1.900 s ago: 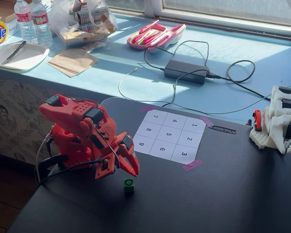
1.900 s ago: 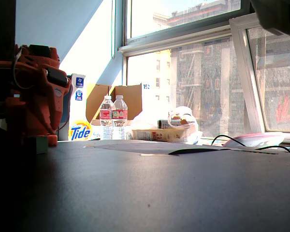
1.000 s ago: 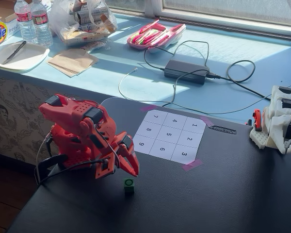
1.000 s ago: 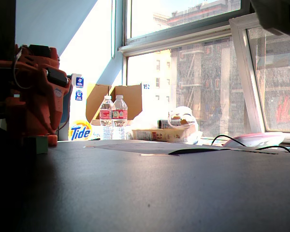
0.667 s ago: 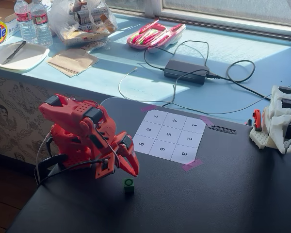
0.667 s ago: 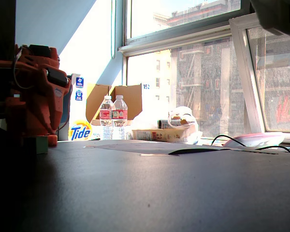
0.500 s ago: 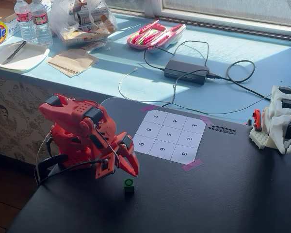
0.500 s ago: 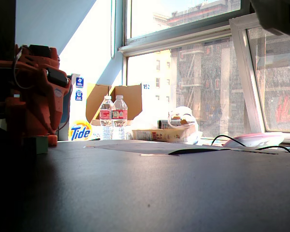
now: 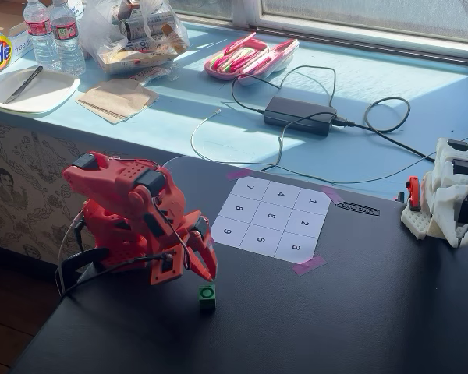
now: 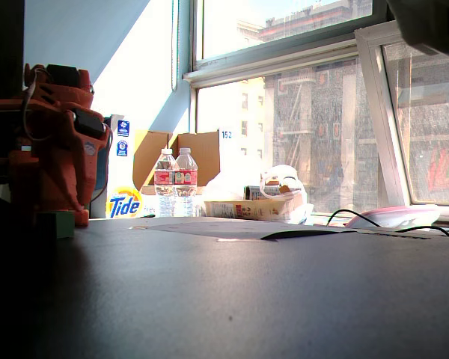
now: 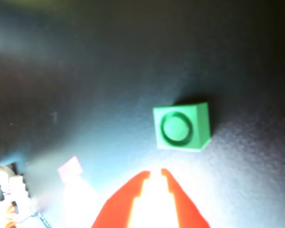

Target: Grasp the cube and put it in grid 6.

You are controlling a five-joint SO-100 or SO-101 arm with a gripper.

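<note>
A small green cube (image 9: 207, 294) with a round recess on top sits on the black table (image 9: 359, 312), in front of the red arm. It also shows in the wrist view (image 11: 182, 128) and dimly in a fixed view (image 10: 60, 223). My gripper (image 9: 207, 271) points down just behind the cube, apart from it and empty. In the wrist view the red fingertips (image 11: 155, 173) stand almost together below the cube. The white numbered grid sheet (image 9: 271, 218) lies further back on the table, with square 6 (image 9: 260, 239) in its near row.
Pink tape (image 9: 308, 265) holds the grid's corners. A white device (image 9: 451, 195) stands at the table's right edge. Behind, on the blue sill, lie a power adapter (image 9: 300, 114) with cables, a pink case (image 9: 249, 56), bottles (image 9: 54, 33) and a plate (image 9: 33, 89).
</note>
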